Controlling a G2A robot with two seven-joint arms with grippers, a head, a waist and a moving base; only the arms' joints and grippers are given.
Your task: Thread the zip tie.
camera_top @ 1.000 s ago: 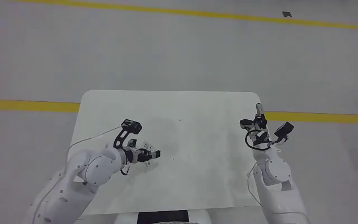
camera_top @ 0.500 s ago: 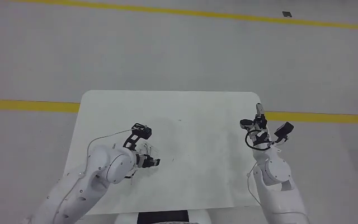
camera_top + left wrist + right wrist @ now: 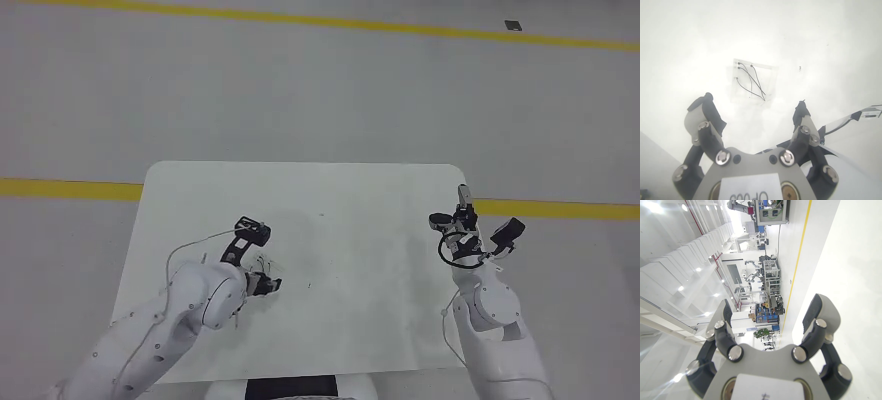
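4 black zip ties (image 3: 751, 83) lie in a clear tray (image 3: 772, 67) on the white surface (image 3: 350, 200), the left hand (image 3: 755, 99) hovers near the tray, fingers spread and empty, and the right hand (image 3: 771, 298), well apart from the tray, is likewise spread and empty.

A white label (image 3: 751, 186) on the base plate of the left end effector (image 3: 753, 102) carries a short row of dark characters, cut off at the edge. The right end effector (image 3: 771, 303) bears a second label (image 3: 768, 389), its print too cropped to read.
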